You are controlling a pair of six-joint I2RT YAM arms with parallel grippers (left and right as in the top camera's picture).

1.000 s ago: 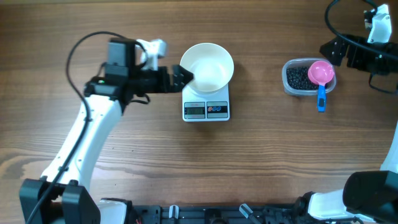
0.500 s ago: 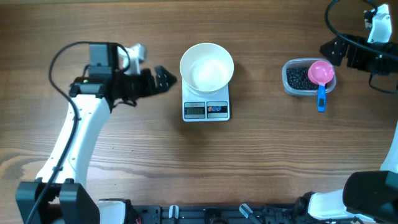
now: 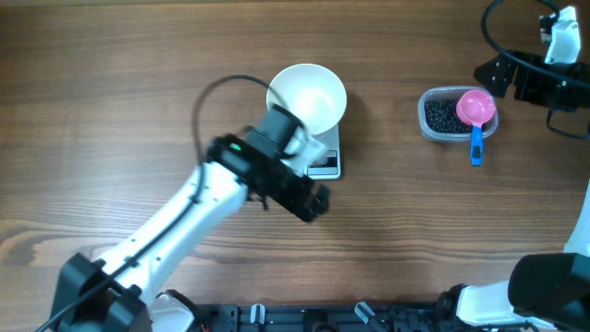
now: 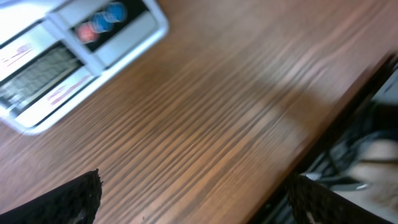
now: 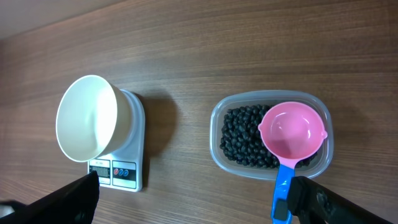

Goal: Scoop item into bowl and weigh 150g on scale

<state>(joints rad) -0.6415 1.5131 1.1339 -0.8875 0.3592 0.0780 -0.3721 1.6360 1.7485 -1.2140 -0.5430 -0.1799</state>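
On the scale (image 5: 127,171), your white bowl (image 5: 87,118) sat; the black beans (image 5: 239,140) lay in the clear tub (image 5: 215,134) under the pink scoop (image 5: 292,130). You held the left gripper (image 3: 313,201), near the scale, and right gripper (image 5: 194,182) both spread.

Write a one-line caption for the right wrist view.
Empty white bowl on scale, pink scoop resting on tub of black beans.

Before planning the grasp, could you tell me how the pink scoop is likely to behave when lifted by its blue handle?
The scoop looks like thin rigid plastic, so probably light and stiff. It lies across the tub rim, empty cup over the beans, so it may tip or slide if nudged.
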